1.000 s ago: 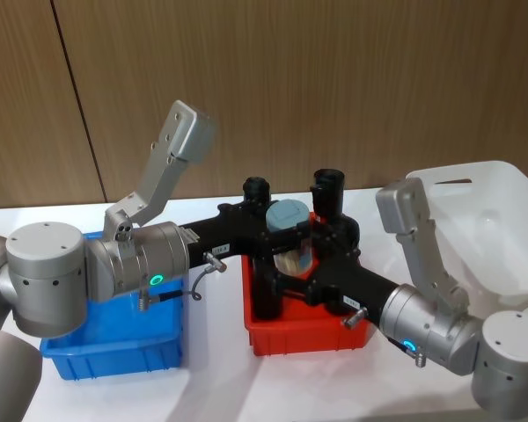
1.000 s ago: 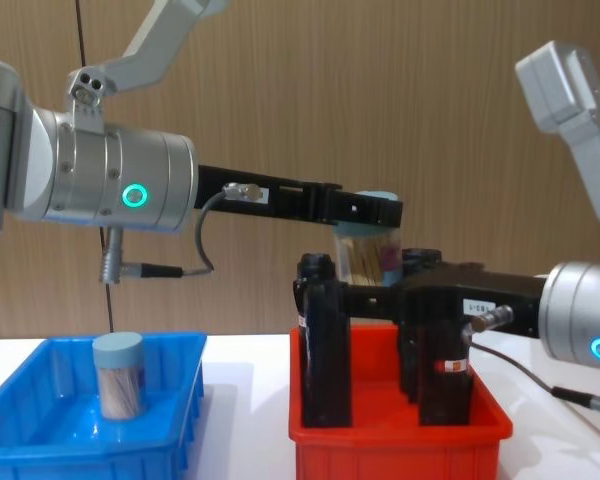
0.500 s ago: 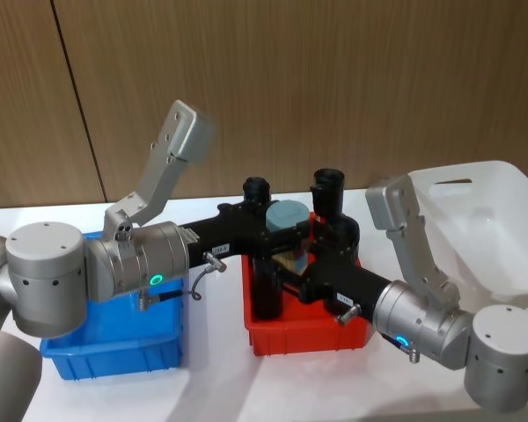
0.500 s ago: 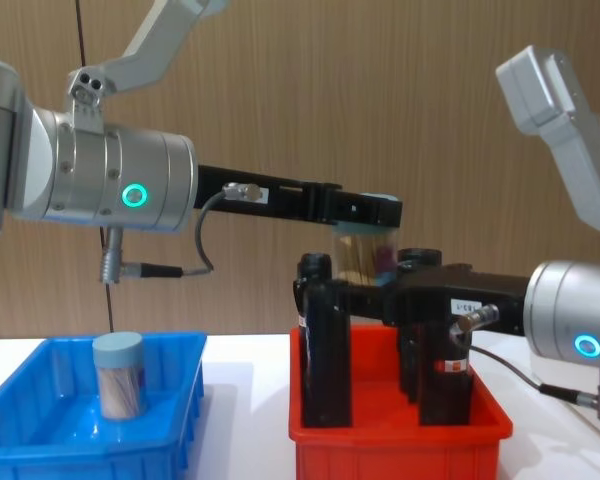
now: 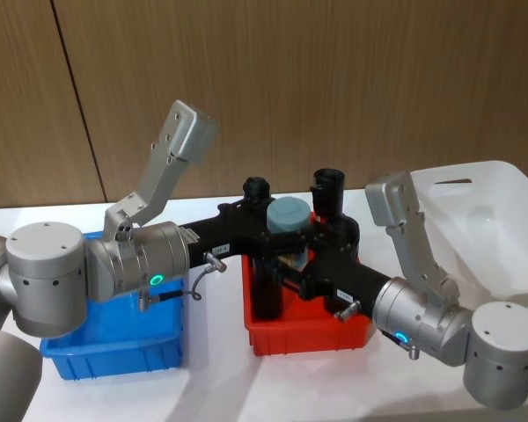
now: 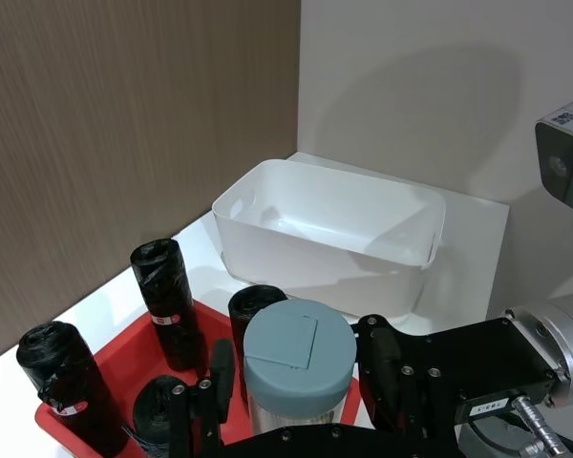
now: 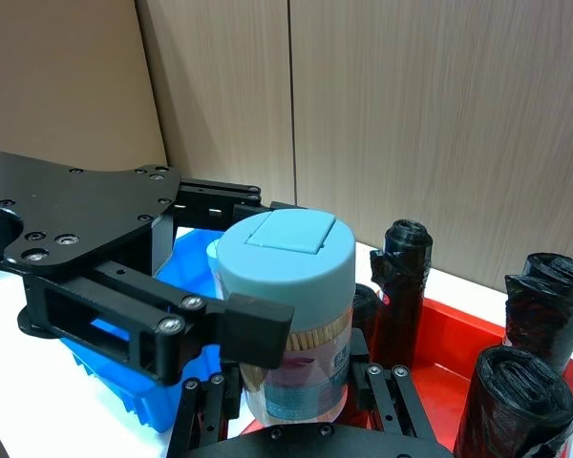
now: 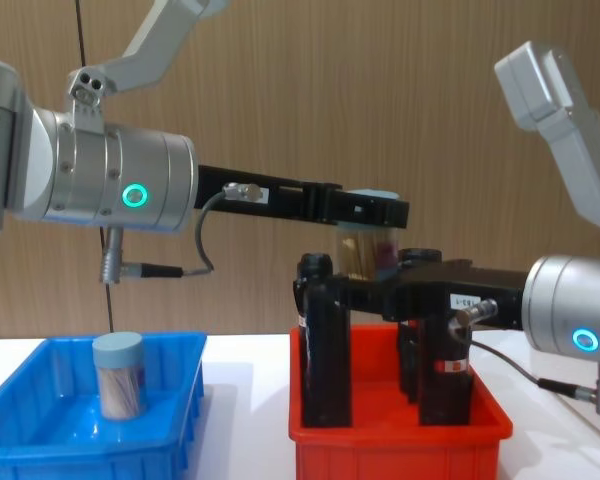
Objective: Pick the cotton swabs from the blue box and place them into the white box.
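A cotton swabs tub [image 5: 289, 215], clear with a pale blue-grey lid, hangs above the red bin [image 5: 299, 338]. My left gripper [image 8: 375, 210] is opening around it just under the lid; one left finger [image 7: 253, 329] is still by its side. My right gripper [image 7: 291, 386] is shut on the tub's lower body [image 7: 291, 367], a finger close on each side. A second cotton swabs tub [image 8: 119, 375] stands upright in the blue box [image 8: 40, 440]. The white box [image 5: 484, 220] sits at the far right, tilted, behind my right arm.
Several tall rolls of black bags [image 8: 323, 340] stand in the red bin directly under and beside the held tub. A wood-panel wall runs behind the table. The blue box [image 5: 114, 352] lies under my left forearm.
My right gripper has closed on the lower part of the held tub. My left gripper and the tub have stayed in place.
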Robot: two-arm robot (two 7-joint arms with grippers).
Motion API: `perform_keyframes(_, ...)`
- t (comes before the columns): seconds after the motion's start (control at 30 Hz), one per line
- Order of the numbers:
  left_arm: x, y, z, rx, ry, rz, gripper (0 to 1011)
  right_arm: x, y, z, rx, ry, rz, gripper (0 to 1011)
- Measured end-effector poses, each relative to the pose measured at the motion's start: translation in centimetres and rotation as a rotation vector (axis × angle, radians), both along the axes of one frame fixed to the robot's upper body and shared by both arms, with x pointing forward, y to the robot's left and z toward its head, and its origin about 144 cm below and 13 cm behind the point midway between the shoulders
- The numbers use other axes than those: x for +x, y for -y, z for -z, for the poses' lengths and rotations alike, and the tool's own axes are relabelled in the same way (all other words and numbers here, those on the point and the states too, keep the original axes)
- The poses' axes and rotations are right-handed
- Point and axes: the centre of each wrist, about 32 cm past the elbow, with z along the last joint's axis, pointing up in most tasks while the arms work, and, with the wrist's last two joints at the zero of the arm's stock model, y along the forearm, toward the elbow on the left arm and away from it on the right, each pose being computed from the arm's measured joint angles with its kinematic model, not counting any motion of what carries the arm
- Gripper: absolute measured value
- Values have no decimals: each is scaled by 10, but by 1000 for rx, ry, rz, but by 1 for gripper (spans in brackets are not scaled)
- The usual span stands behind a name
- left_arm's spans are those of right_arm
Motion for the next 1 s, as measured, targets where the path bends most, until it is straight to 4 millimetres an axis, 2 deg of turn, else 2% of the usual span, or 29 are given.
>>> perform_keyframes(0.17, 0, 0, 0, 0, 0, 0, 1004, 0, 0, -1, 1, 1, 1, 630)
perform_keyframes(0.6, 0, 0, 0, 0, 0, 1, 1004, 0, 2, -1, 5, 4, 13, 630)
perform_keyframes(1.0, 0, 0, 0, 0, 0, 0, 1004, 1, 23, 2, -4, 1, 109, 630)
